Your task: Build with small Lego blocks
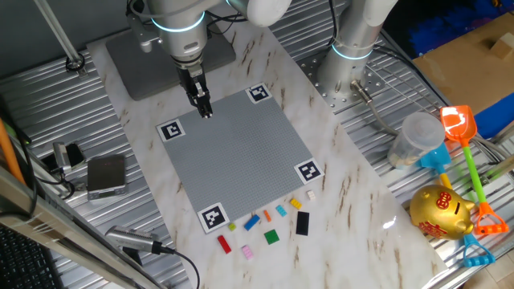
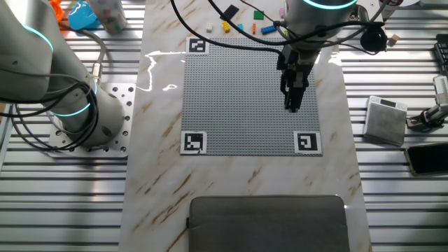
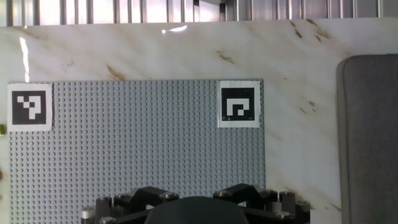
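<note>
The small Lego blocks [image 1: 271,236] lie loose in several colours on the marble just past the near edge of the grey baseplate [image 1: 241,152]. In the other fixed view the blocks [image 2: 267,30] sit beyond the far edge of the baseplate [image 2: 245,91]. My gripper [image 1: 206,111] hangs high above the plate's far edge, near the marker corner, far from the blocks. Its fingers are wide open with nothing between them. The hand view shows the baseplate [image 3: 137,143] and the gripper's body; the fingertips are hidden.
A grey pad [image 1: 152,60] lies behind the plate. A second arm's base [image 1: 353,48] stands at the back right. A plastic cup [image 1: 414,136], toy shovel [image 1: 462,128] and golden piggy bank [image 1: 440,213] sit to the right. A small grey box [image 1: 107,175] lies to the left.
</note>
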`<action>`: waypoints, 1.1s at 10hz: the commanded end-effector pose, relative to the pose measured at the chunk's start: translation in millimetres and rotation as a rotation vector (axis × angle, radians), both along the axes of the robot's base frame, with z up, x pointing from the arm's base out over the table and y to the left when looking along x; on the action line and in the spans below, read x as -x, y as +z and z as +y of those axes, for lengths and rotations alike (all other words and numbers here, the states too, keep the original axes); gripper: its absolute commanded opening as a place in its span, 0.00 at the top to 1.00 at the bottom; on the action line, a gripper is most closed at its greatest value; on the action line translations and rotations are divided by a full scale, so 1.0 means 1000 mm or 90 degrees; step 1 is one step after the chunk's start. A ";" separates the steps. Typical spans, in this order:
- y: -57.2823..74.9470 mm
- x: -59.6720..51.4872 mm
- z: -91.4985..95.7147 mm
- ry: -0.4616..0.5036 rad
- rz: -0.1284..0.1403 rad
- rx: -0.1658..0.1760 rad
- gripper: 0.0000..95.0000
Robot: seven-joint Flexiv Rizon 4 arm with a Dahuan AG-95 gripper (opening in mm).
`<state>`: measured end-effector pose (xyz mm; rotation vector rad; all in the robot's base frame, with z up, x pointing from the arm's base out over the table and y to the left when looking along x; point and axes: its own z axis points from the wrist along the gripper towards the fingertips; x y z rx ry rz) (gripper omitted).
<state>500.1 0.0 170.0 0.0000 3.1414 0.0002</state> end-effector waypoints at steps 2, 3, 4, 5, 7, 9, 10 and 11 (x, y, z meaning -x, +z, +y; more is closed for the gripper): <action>0.000 0.000 0.000 0.015 -0.017 -0.009 1.00; 0.000 0.000 0.000 0.015 -0.017 -0.009 1.00; 0.000 0.000 0.000 0.015 -0.017 -0.009 1.00; 0.000 0.000 0.000 0.015 -0.017 -0.009 1.00; 0.000 0.000 0.000 0.015 -0.016 -0.009 1.00; 0.000 0.000 0.000 0.015 -0.016 -0.008 1.00; 0.000 0.000 0.000 0.015 -0.016 -0.008 1.00; 0.000 0.000 0.000 0.015 -0.016 -0.008 1.00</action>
